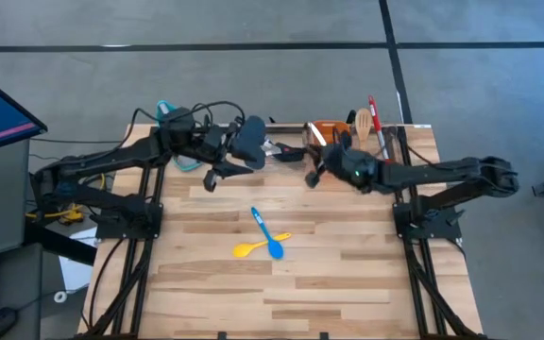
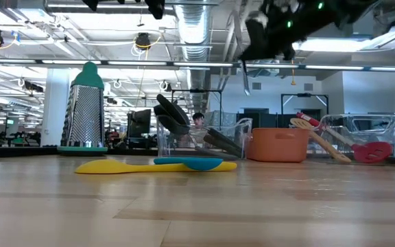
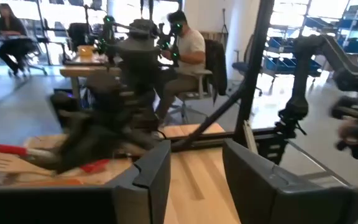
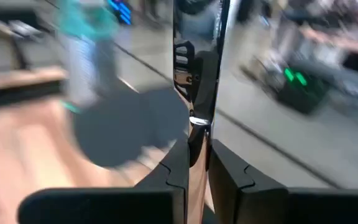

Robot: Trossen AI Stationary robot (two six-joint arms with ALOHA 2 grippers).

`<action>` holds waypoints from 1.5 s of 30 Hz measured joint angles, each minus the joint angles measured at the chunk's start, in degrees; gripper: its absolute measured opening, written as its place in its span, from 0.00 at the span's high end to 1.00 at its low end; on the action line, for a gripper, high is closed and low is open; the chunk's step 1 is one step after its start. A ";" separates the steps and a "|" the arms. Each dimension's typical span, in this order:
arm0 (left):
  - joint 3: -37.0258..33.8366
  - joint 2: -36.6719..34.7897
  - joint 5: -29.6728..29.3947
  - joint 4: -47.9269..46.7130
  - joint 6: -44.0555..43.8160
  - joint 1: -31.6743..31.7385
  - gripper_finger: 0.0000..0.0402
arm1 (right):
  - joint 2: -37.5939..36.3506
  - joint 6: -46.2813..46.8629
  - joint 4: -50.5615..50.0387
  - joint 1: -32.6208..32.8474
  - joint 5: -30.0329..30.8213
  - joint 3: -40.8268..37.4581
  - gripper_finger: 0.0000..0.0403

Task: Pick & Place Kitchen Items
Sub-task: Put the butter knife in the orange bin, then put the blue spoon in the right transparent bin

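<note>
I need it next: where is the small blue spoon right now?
In the high view the small blue spoon lies mid-table, between the two arms' bases, its bowl crossing the yellow spoon, near no pincer.

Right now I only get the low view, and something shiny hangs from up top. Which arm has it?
Observer: The right tool. Its wrist view shows it shut on the silver tongs.
Operator: Is the other tool holding anything?
Observer: No. The left tool is open, with nothing between its fingers.
Operator: How do the two little spoons lie?
Observer: From above, the blue spoon crosses the yellow spoon near its own bowl, handle pointing toward the far edge.
</note>
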 joint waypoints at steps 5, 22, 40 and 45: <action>-0.02 -0.06 0.05 -0.40 0.00 -1.61 0.72 | 1.52 7.23 -9.57 -8.98 0.03 0.00 0.93; -0.04 -0.06 0.18 -1.17 0.00 -2.01 0.75 | 13.82 13.56 -21.14 -23.61 -5.76 0.00 0.93; -0.07 -0.06 0.18 -1.59 0.00 -1.96 0.75 | 9.84 9.48 -44.19 -21.72 -12.31 15.08 0.41; -0.09 -0.06 0.17 -4.44 0.32 -1.96 0.75 | 0.84 9.35 -44.18 -15.10 -19.86 15.90 0.58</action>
